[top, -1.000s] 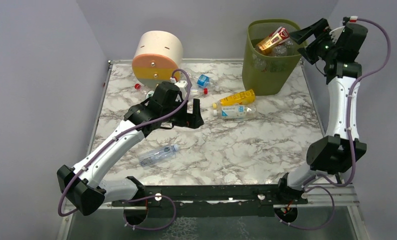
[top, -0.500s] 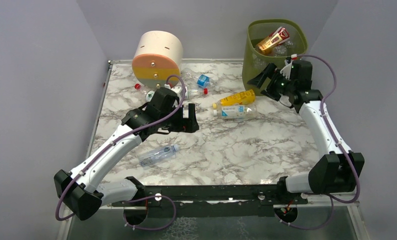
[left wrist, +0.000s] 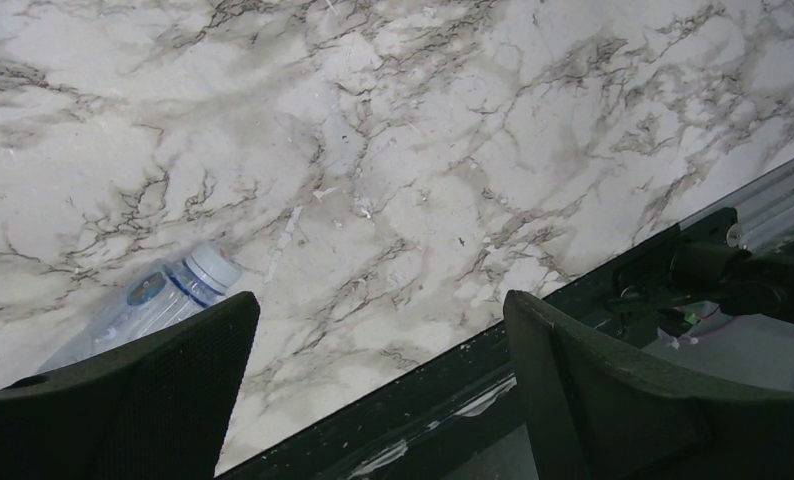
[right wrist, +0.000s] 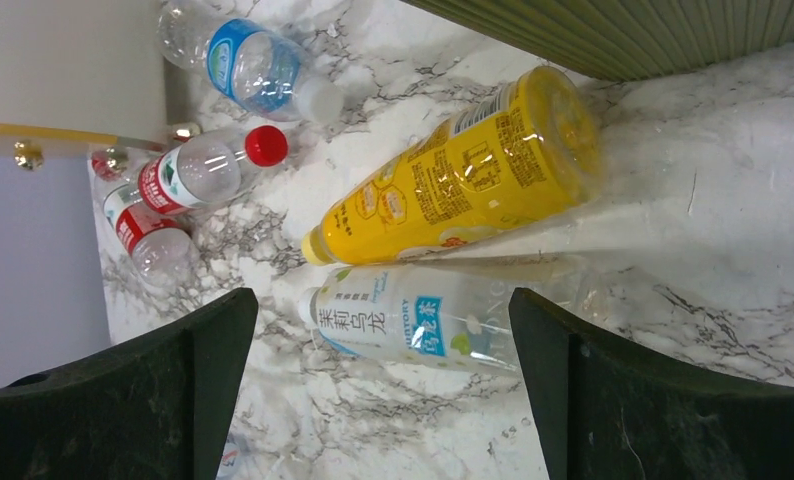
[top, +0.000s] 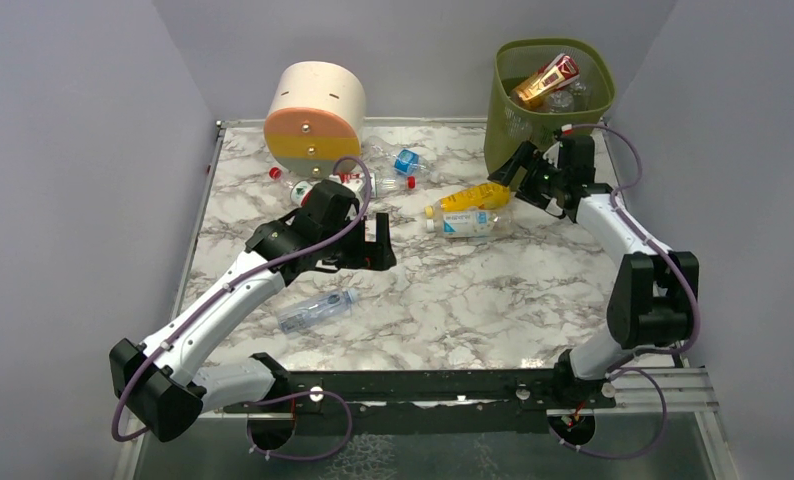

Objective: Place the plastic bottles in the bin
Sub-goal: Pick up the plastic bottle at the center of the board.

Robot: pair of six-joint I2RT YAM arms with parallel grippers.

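Observation:
The olive-green bin (top: 501,128) stands at the back right with several bottles inside, a red-gold one (top: 545,80) on top. My right gripper (top: 508,172) (right wrist: 383,295) hangs open just in front of it. Below that gripper lie a yellow bottle (top: 470,196) (right wrist: 463,170) and a clear white-labelled bottle (top: 468,223) (right wrist: 443,320), side by side on the table. My left gripper (top: 381,242) (left wrist: 381,300) is open and empty over the middle left. A clear bottle (top: 317,310) (left wrist: 163,300) lies near it, towards the front. More bottles (top: 373,183) (right wrist: 198,170) lie by the drawer box.
A cream-orange-yellow round drawer box (top: 315,112) stands at the back left, with a blue-labelled bottle (top: 406,160) (right wrist: 248,65) and a red-capped bottle close by. The black front rail (top: 423,385) (left wrist: 473,370) borders the marble table. Grey walls close in left, right and behind.
My right arm has come down from the bin's rim to the table in front of it, still open. My left gripper has shifted slightly towards the front left.

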